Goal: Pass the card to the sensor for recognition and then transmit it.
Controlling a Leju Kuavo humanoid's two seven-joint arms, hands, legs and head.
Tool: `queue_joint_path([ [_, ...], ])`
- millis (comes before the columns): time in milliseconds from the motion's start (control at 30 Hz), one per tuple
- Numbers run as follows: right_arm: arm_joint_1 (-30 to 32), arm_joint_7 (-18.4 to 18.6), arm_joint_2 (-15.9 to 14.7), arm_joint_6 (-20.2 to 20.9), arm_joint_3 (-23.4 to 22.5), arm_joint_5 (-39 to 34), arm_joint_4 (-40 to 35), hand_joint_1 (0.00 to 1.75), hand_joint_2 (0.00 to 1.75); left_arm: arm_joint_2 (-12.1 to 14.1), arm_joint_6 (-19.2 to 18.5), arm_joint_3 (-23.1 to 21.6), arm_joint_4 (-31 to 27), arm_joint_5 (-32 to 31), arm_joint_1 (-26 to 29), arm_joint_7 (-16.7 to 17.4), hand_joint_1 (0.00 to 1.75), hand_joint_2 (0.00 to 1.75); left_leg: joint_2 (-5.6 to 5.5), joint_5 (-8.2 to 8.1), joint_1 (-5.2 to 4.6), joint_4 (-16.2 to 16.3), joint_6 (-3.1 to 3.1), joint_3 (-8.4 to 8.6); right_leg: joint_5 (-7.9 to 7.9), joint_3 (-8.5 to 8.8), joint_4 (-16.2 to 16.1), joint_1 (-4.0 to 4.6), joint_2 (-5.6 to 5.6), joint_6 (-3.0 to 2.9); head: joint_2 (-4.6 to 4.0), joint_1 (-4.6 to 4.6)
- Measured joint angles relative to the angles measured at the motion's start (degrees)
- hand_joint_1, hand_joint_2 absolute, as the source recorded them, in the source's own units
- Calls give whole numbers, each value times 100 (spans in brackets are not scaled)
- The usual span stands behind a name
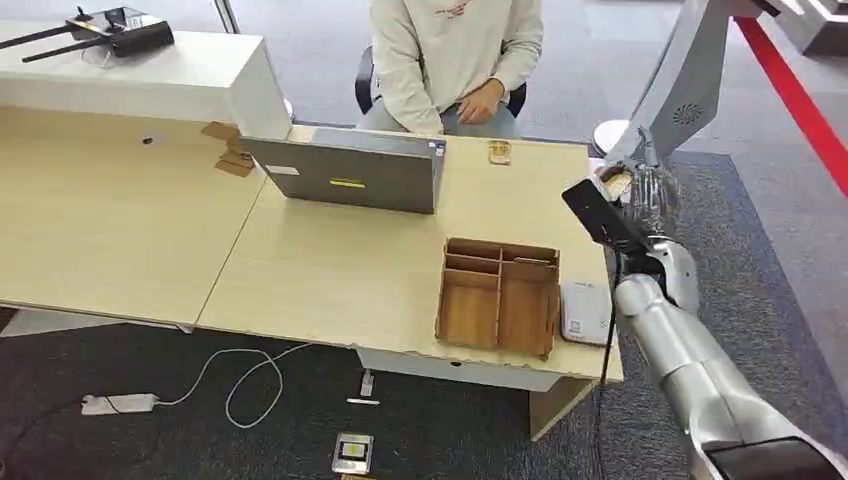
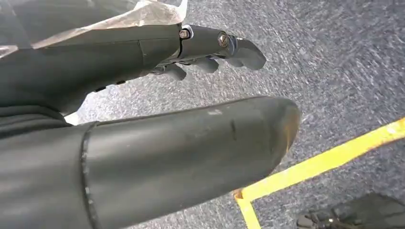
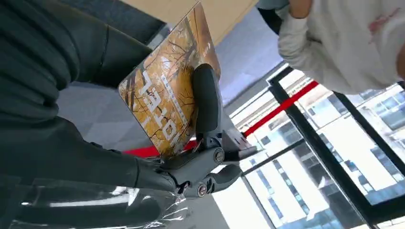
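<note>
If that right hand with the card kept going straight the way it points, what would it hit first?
Probably nothing on the desk. The right hand, holding the card, is raised past the desk's right edge and points roughly toward the grey stand; depth is unclear.

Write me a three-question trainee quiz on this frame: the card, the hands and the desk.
1. True or false: the right hand holds the card.
2. Which stands on the desk nearest the person? A) laptop B) tray C) sensor
3. Fill in: the left hand hangs over the ____, holding nothing.

Key
1. True: the fingers pin the card, raised off the desk's right end.
2. A: the tray and white sensor sit side by side at the near edge.
3. Floor: grey carpet with a yellow line.
</note>
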Motion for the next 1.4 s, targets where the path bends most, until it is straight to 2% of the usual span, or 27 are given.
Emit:
queue_joint_path([
  [233, 392, 242, -452, 489, -39, 463, 59, 175, 175, -22, 85, 0, 0, 61, 0, 70, 0, 0, -2, -1, 5, 0, -1, 0, -1, -2, -1, -7, 0, -1, 0, 0],
  [433, 626, 273, -644, 675, -39, 644, 57, 175, 175, -50, 85, -2, 0, 76, -2, 129, 0, 0, 0, 0, 7, -2, -1, 0, -1, -2, 1, -5, 1, -1, 0, -2],
  [933, 876, 262, -699, 758, -37, 763, 55, 175, 175, -59, 87, -2, 0, 52, -5, 85, 0, 0, 1, 0, 4, -1, -1, 0, -1, 0, 0, -5, 1, -1, 0, 0],
  [1200, 1036, 393, -721, 1040, -37, 972, 74, 175, 175, -63, 85, -2, 0, 52, -5, 81, 0, 0, 1, 0, 4, -1, -2, 0, -1, -1, 0, -5, 0, -1, 0, -2],
  [1400, 1174, 396, -732, 1075, -37, 1020, 127, 175, 175, -66, 83, -2, 0, 63, -5, 81, 0, 0, 1, 0, 4, -2, -1, 0, -1, -1, 0, -5, 0, -1, 0, 0],
])
